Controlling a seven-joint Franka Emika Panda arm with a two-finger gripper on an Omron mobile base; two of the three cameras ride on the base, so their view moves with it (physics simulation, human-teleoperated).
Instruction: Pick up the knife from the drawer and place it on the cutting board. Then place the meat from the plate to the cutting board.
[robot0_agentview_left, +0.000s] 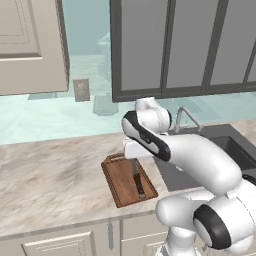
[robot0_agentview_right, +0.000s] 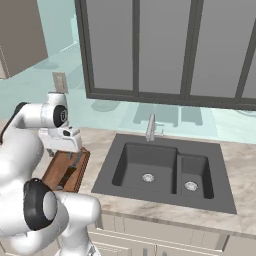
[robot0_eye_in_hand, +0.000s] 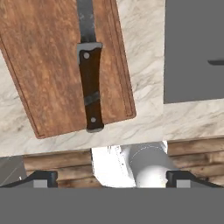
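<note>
Knife (robot0_eye_in_hand: 90, 74) lies flat on the cutting board (robot0_eye_in_hand: 48, 70), directly ahead of the gripper (robot0_eye_in_hand: 111, 178) in the hand view, its dark brown handle toward the fingers and its grey blade running away from them off the far edge of that view. Nothing else rests on the board, which sits on the marble counter (robot0_eye_in_hand: 144, 65), tilted a little against the counter's front edge. The gripper hangs above the board's near end with its two fingertips (robot0_eye_in_hand: 41, 178) spread wide apart and nothing between them; the knife is clear of both.

From the left base view the knife (robot0_agentview_left: 137, 181) shows as a slim dark strip down the right half of the board (robot0_agentview_left: 122, 182), below the hand, with the board's raised rim all around it. From the right base view the board (robot0_agentview_right: 57, 170) lies just under the hand, partly hidden by the arm.

Beyond the gripper to its right, past a strip of bare counter (robot0_agentview_right: 100, 137), the dark grey sink (robot0_agentview_right: 165, 172) is sunk into the counter; it has a large basin and a smaller one, each showing only its drain. A faucet (robot0_agentview_right: 151, 127) stands behind the sink.
</note>
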